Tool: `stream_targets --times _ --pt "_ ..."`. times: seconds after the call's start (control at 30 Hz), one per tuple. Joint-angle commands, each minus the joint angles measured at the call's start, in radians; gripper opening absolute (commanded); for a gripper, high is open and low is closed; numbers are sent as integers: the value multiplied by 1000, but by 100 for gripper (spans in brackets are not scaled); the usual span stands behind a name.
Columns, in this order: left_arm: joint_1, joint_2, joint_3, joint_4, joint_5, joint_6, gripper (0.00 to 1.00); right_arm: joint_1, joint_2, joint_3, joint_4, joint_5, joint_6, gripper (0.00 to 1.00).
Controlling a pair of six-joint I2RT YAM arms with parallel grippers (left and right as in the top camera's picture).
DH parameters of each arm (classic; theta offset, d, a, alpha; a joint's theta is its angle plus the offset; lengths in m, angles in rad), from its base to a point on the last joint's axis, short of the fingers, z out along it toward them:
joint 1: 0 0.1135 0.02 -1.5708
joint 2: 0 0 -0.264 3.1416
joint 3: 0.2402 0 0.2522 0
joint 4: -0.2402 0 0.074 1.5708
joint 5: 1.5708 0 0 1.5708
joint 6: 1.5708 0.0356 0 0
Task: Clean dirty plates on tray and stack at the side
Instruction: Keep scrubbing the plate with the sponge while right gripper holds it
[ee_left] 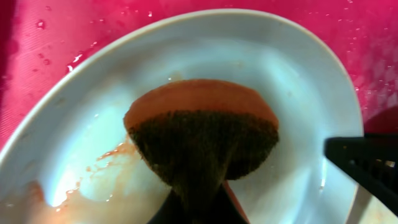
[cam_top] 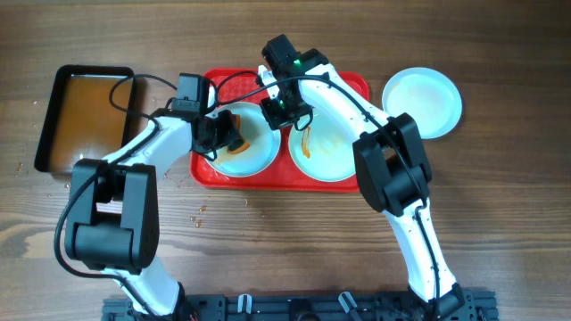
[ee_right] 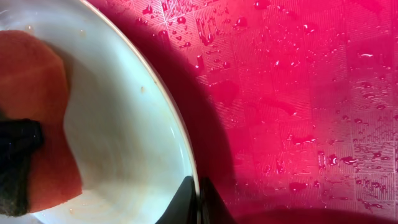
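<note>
1. My left jaws are clenched on a sponge (ee_left: 202, 124), with its orange face down and its dark scouring side towards my wrist camera. It appears to rest on the left plate (cam_top: 256, 160).
2. My right jaws are pinched shut on that plate's rim at its right edge. They hold it down against the wet red tray (ee_right: 298, 93).
3. I judge the step in hand to be scrubbing this plate. A thin sauce film (ee_left: 93, 174) lies on the plate floor just beside the sponge, on the side away from my right jaws. To do it well I should sweep the sponge over that patch with light, even pressure. I should push across the plate rather than at the pinched rim, so the plate does not twist out of the grip.
4. The left plate sits on the tray's left half, directly under my left jaws. A second plate (cam_top: 335, 159), streaked with sauce, lies just beside it on the right half.
5. A third plate (cam_top: 424, 100), which looks clean, rests on the surface (cam_top: 500, 196) right of the tray, apart from both jaws. A black tray (cam_top: 89, 70) of brown water stands on the far left.
</note>
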Motion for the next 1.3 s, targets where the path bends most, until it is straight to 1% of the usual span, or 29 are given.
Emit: stream_targets --times 0.0,0.07,0.1,0.17,0.27,0.33,0.53,0.6,0.7,0.77,0.8,0.87,0.97,1.0,1.1,1.17,1.27 --pt "2 23 3 -28 -168 2 7 -6 28 -9 -2 24 -16 4" --pt "2 22 4 -40 -286 6 6 -6 28 -9 -3 24 -16 4" --pt "2 19 4 -50 -332 50 4 -6 28 -9 -3 24 -16 4" --pt "2 15 4 -76 -414 106 4 -6 28 -9 -5 24 -16 4" --pt "2 6 4 -114 -522 108 4 -6 28 -9 -4 24 -17 4" --pt "2 -30 4 -145 -599 108 4 -6 28 -9 -2 23 -16 4" --pt "-2 -166 20 -140 -604 100 4 -6 28 -9 -2 24 -16 4" --pt "-3 -222 20 -116 -526 96 4 -6 28 -9 -2 24 -16 4" --pt "-3 -235 19 -58 -336 95 4 -6 28 -9 -2 24 -13 4" --pt "-3 -212 18 -27 -220 84 4 -6 28 -9 -2 24 -13 4" --pt "-3 -189 18 -10 -154 38 4 -6 28 -9 -2 24 -13 4" --pt "-5 -143 18 10 -67 -10 4 -6 28 -9 -2 24 -13 4" --pt "-6 -69 17 5 27 -32 4 -6 28 -9 -2 24 -13 4" --pt "-6 -47 16 0 47 -32 4 -6 28 -9 -2 24 -13 4" --pt "-6 8 16 -42 40 -29 4 -6 28 -9 -2 24 -13 4" --pt "-6 15 16 -71 6 -28 4 -6 28 -9 -2 24 -13 4" --pt "-5 13 16 -124 -84 -28 4 -6 28 -9 -3 24 -13 4"
